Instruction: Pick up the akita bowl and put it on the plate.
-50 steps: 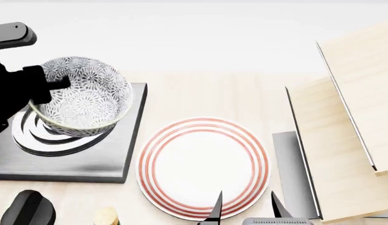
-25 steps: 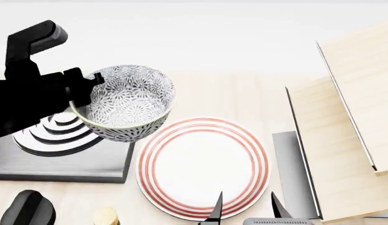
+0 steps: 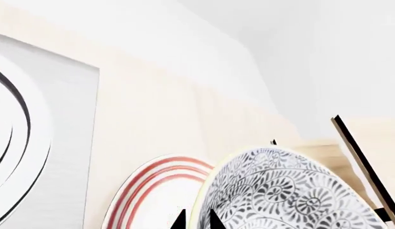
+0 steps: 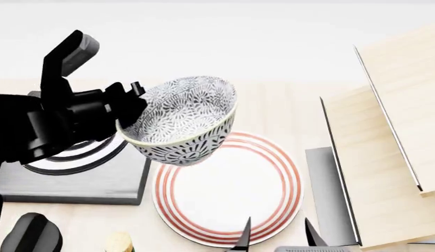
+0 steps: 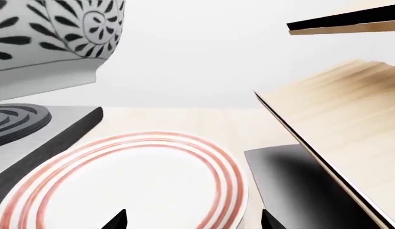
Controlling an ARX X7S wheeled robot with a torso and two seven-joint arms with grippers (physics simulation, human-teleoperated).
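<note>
The akita bowl, white with a dense dark floral pattern, hangs tilted in the air over the far left edge of the plate. My left gripper is shut on the bowl's left rim. In the left wrist view both fingertips straddle the bowl rim, with the plate beyond. The plate, white with red rings, lies flat on the wooden table. My right gripper stands open over the plate's near edge, empty. The right wrist view shows the plate below and the bowl above left.
A dark grey burner with raised rings lies left of the plate. A tall wooden cabinet with a dark tray at its foot stands right of the plate. A black knob and a cork-topped thing sit near left.
My left arm has carried the bowl up and right, from above the burner to over the plate's left edge, tilting it. The right gripper has stayed put.
</note>
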